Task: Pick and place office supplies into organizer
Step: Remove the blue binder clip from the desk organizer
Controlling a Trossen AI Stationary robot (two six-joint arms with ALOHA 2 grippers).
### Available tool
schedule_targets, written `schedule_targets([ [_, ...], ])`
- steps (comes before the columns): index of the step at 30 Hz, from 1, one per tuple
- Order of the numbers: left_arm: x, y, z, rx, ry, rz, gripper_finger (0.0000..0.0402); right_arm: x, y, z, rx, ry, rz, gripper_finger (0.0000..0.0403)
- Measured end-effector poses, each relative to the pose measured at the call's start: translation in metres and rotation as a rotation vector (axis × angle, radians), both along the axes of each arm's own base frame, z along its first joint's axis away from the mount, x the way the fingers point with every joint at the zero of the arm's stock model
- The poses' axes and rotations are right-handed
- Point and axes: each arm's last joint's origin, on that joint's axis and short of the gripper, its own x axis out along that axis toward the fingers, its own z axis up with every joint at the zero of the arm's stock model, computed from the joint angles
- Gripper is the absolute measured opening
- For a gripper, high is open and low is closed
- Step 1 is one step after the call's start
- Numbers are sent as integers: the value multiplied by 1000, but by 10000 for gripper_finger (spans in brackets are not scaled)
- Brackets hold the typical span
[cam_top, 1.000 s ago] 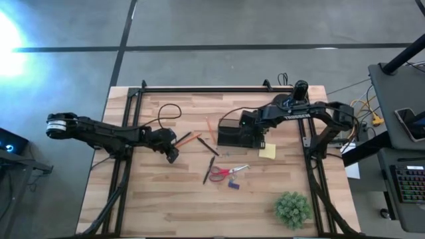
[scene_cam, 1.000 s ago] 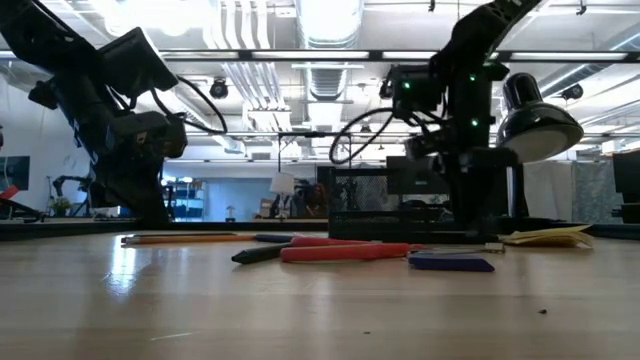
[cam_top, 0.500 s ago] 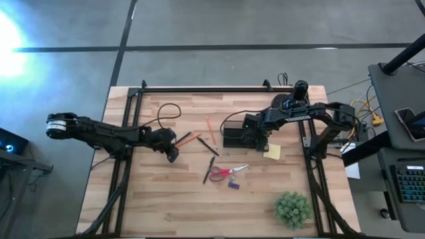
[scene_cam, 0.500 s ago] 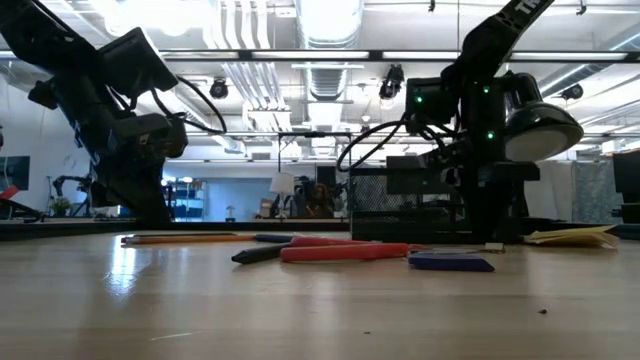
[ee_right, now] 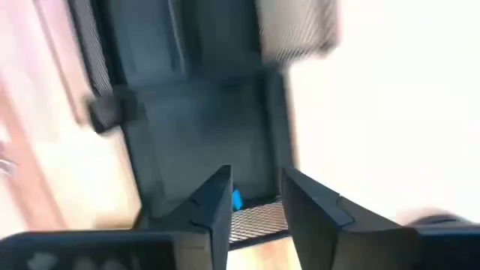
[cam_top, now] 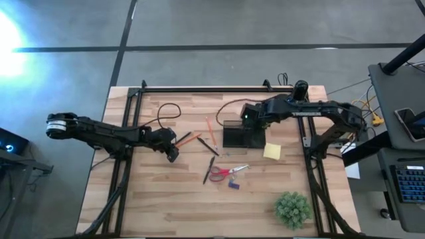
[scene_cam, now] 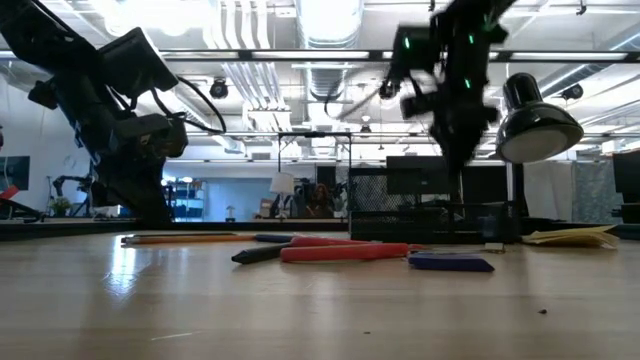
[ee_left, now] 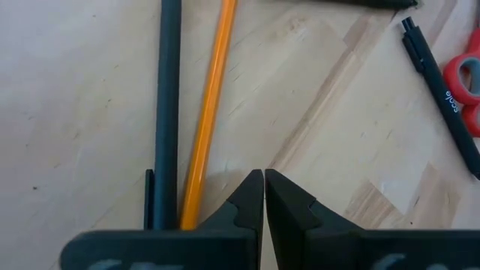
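The black organizer (cam_top: 242, 136) stands on the table, right of middle. My right gripper (ee_right: 255, 187) hangs open above it, fingers pointing down; a blue speck (ee_right: 237, 199) shows inside below. The yellow sticky pad (cam_top: 271, 151) lies just right of the organizer. Red-handled scissors (cam_top: 229, 172), a blue piece (cam_top: 233, 185) and a black pen (cam_top: 209, 169) lie nearer. My left gripper (ee_left: 264, 180) is shut, low over the table beside an orange pencil (ee_left: 210, 112) and a dark pen (ee_left: 166, 112).
Another orange pencil (cam_top: 211, 131) and another black pen (cam_top: 207, 146) lie left of the organizer. A green plant (cam_top: 293, 208) stands at the near right corner. A black cable loop (cam_top: 169, 111) lies far left, and a round black desk lamp (cam_top: 301, 86) stands at the far edge.
My right gripper has risen from low at the organizer's right side and moved toward the far edge, and now hangs above the organizer. The organizer has slid a little toward the table's right. The left arm has kept still.
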Motion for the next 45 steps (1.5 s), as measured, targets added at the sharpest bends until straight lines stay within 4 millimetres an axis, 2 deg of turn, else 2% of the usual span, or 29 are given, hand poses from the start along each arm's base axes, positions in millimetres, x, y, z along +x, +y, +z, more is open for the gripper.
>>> schedule_targets([
  [4, 0, 0, 0, 1, 0, -1, 0, 11, 10, 37, -42, -91, 66, 139],
  [7, 0, 0, 0, 2, 1, -1, 0, 26, 16, 48, -79, -125, 109, 158],
  [9, 0, 0, 0, 2, 0, -2, 0, 38, 16, 44, -80, -127, 117, 169],
  [15, 0, 0, 0, 2, 2, -2, 0, 72, 9, 8, -55, -21, 105, 190],
  [20, 0, 0, 0, 1, 5, -2, 0, 84, 8, -6, -6, 20, 105, 196],
  [24, 0, 0, 0, 2, 6, -3, 0, 87, 9, 0, 25, 3, 99, 196],
  [26, -1, 0, -1, 2, 7, -3, 0, 87, 9, -5, 45, 14, 68, 194],
  [32, -2, 0, -3, 6, 14, -9, 0, 94, 11, -30, 141, 40, -72, 164],
  [36, -4, -1, -5, 1, 22, -14, 0, 101, 16, -50, 160, 94, -81, 116],
  [41, -5, -1, -6, -13, 43, -23, 0, 111, 14, -39, 164, 7, -150, 25],
  [45, -8, -2, -7, -29, 69, -32, 0, 118, 3, -7, 206, -223, -317, 10],
])
